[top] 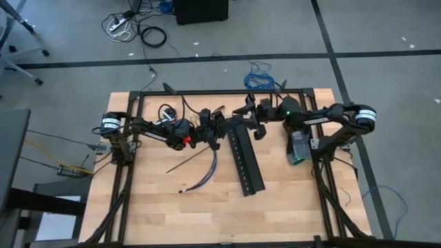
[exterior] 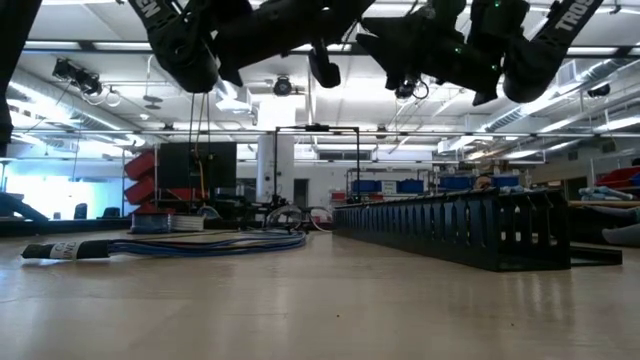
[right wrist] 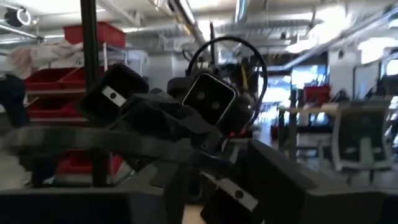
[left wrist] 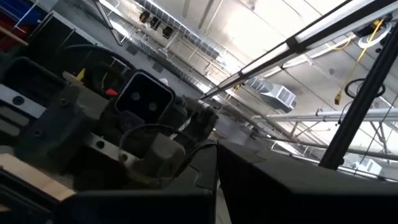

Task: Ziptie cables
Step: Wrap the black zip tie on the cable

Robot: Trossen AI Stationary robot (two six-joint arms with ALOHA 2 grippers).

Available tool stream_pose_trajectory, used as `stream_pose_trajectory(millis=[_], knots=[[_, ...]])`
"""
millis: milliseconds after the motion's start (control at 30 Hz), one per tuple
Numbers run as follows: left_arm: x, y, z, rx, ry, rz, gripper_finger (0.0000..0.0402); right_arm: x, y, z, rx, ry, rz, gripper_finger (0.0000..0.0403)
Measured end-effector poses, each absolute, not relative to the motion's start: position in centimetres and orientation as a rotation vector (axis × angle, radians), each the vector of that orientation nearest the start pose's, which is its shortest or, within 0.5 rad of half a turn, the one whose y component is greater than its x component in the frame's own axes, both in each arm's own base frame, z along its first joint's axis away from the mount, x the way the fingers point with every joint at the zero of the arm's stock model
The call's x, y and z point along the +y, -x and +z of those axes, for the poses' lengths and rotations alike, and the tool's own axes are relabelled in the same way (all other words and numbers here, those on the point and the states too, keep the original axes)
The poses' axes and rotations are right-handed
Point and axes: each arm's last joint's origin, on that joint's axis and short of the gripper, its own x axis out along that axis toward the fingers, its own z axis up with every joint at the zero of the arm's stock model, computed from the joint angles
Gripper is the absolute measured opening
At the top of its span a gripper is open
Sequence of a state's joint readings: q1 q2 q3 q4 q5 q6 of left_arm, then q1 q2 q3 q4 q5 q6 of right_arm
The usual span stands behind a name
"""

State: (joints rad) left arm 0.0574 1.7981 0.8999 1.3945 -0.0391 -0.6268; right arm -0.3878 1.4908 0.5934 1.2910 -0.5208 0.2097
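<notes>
Both claws hover above the bench at the upper middle of the high view, facing each other. The left claw (top: 212,129) is clenched; whether it pinches anything cannot be told. The right claw's (top: 249,118) fingers stand partly open.

The cables (top: 207,172) lie on the wooden bench (top: 289,200) below the left claw, curving toward the lower left, clear of both claws. One of the zipties (top: 186,162) lies slantwise just beside them. A wide black perforated strip (top: 247,160) lies right of the cables.

In the low view, red bins (exterior: 140,178) stand at the left in the room behind.
</notes>
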Motion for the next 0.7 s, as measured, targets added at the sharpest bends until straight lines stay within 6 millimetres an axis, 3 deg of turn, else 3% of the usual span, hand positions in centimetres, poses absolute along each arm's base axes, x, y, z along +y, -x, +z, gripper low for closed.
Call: stream_pose_trajectory(millis=[233, 500, 700], knots=[[2.5, -36.1, 25.2, -0.515, 0.550, -0.043, 0.0000, -9.7, -24.7, 26.1, -0.146, -0.059, 0.201, 0.0187], [3.4, -36.1, 25.2, -0.487, 0.497, -0.007, 0.0000, -9.0, -19.9, 27.0, 0.123, -0.081, 0.097, 0.0188], [4.3, -36.1, 24.7, -0.362, 0.384, 0.178, 0.0000, -7.5, -17.8, 28.5, 0.113, -0.050, 0.038, 0.0186]])
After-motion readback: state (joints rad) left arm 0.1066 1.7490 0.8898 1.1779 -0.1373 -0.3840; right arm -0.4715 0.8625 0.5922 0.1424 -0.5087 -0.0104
